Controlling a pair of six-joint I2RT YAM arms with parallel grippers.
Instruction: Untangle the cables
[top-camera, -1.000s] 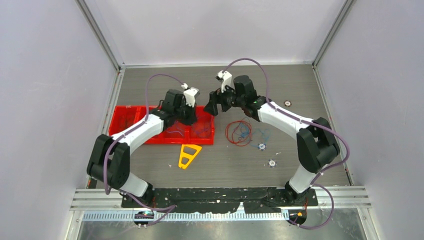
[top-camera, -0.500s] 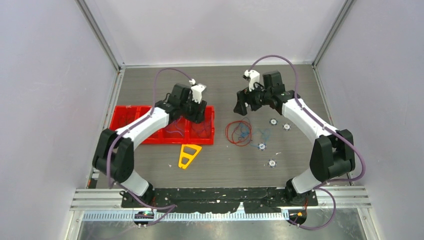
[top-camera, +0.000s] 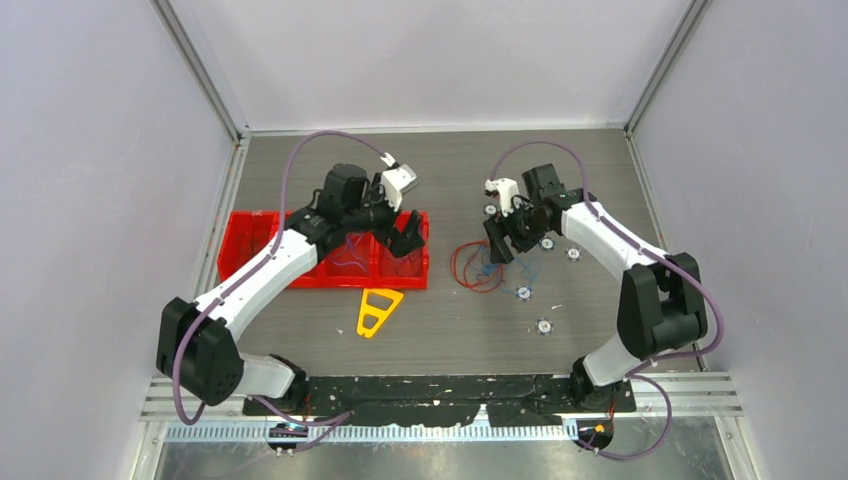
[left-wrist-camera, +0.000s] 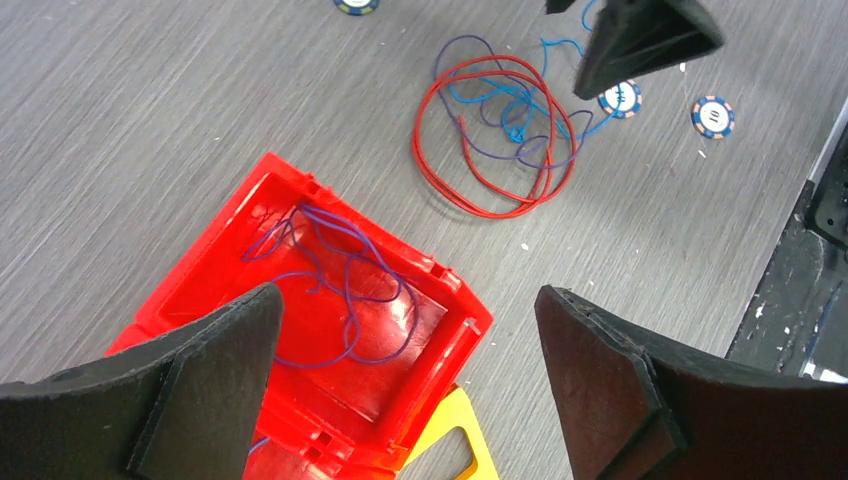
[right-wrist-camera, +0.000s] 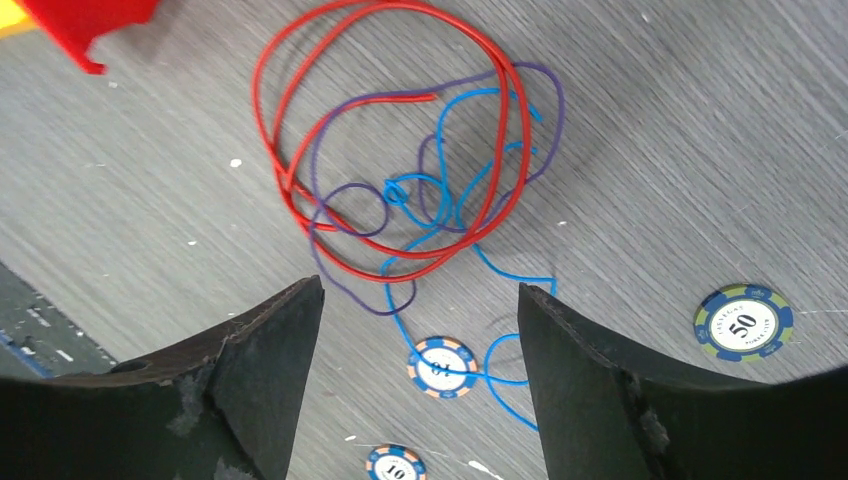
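Note:
The cables form one tangle (top-camera: 476, 268) on the table: a red loop with thin blue and purple strands knotted through it (right-wrist-camera: 400, 190). A separate purple cable (left-wrist-camera: 345, 290) lies loose in the end compartment of the red tray (left-wrist-camera: 470, 320). My left gripper (top-camera: 408, 235) hangs open above that compartment, with nothing between its fingers (left-wrist-camera: 408, 295). My right gripper (top-camera: 500, 240) is open just above the tangle's far right side (right-wrist-camera: 420, 288). It holds nothing. Its fingertip shows beside the tangle (left-wrist-camera: 495, 140) in the left wrist view.
The red tray (top-camera: 260, 235) has several compartments and sits left of the tangle. A yellow triangular piece (top-camera: 377, 310) lies in front of it. Poker chips (top-camera: 523, 292) (top-camera: 544, 326) (top-camera: 573, 254) are scattered right of the tangle. A blue strand crosses one chip (right-wrist-camera: 441, 367).
My left gripper has opened and shifted right over the tray's end compartment. My right arm swung right from the back centre, then came down over the tangle.

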